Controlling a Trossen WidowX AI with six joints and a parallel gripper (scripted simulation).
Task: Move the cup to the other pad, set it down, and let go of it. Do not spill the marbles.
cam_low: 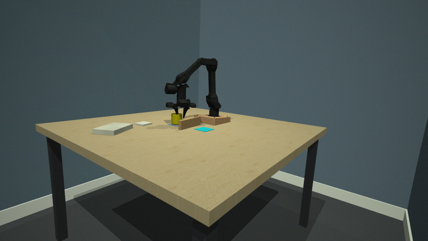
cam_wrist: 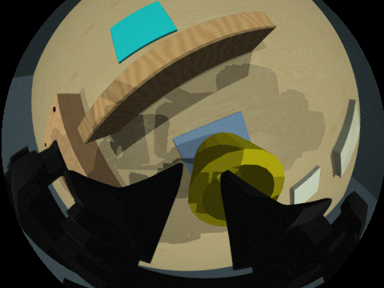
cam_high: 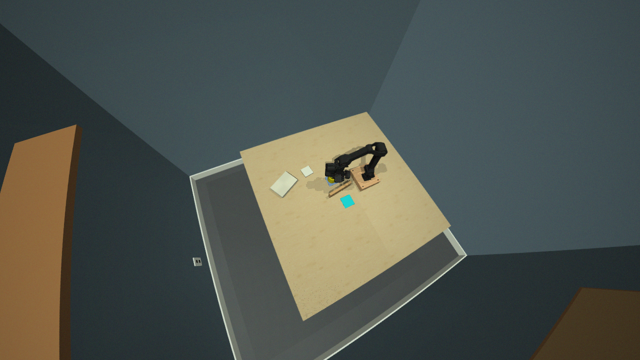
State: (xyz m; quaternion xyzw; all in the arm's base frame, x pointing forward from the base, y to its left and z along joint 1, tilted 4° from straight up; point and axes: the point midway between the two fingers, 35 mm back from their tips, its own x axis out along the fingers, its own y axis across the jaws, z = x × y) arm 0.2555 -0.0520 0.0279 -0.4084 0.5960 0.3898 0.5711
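Blue-grey walls close in around a pale wooden counter (cam_low: pixel 185 167) on dark legs, and everything in play sits toward its far half. Biggest on it is the black arm (cam_low: pixel 206 86), bolted to a wooden base plate (cam_low: pixel 219 119) and bent over so its wrist points straight down. Next, a flat off-white slab (cam_low: pixel 112 128) lies well to the side, with a smaller white tile (cam_low: pixel 143 123) just beyond it. A low wooden bar (cam_low: pixel 190 122) stands on edge as a barrier between two pads: the bright cyan pad (cam_low: pixel 204 129) on the near side, and the blue pad (cam_wrist: pixel 221 134) on the far side. And there's the yellow cup (cam_wrist: pixel 237 178), upright on that blue pad, not yet lifted. The gripper (cam_wrist: pixel 203 182) hangs right over it, fingers parted and not clamped on anything; in the wrist view one fingertip sits outside the cup's wall and the other overlaps the rim. The inside of the cup is in shadow, so the marbles cannot be made out.
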